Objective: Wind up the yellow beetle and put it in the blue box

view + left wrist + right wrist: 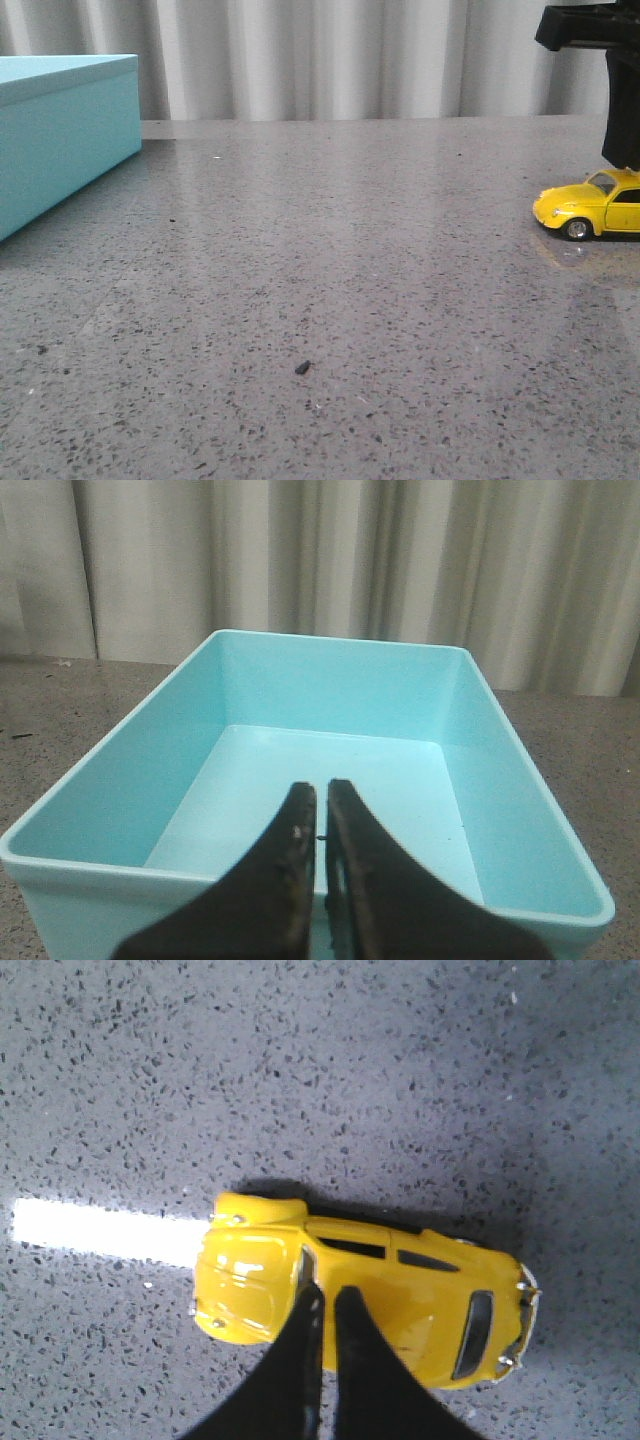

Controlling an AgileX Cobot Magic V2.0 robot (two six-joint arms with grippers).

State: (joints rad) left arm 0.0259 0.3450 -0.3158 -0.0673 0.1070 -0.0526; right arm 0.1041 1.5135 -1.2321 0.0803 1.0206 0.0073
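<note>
- The step in hand looks like the approach for winding up: the small glossy yellow toy beetle car (596, 206) stands on its wheels on the speckled grey stone table (320, 300), at the far right edge of the front view, half cut off by the frame; the winding does not appear to have begun.
- The right gripper (326, 1305) hovers directly above the car's roof, its dark fingers pressed nearly together with only a thin slit between them; whether the tips touch the roof cannot be told, and they pinch nothing.
- The next move likely calls for spreading those fingers wide enough to straddle the car's body, closing on its sides, then dragging it backward along the table to load the spring.
- The large light turquoise-blue rectangular box (60, 140) sits at the far left, well apart from the car; the left wrist view shows it open and empty.
- The left gripper (322, 815) hangs over the box's near rim, fingers drawn together, holding nothing.
- No brand, label or readable writing shows on the car, box or table.
</note>
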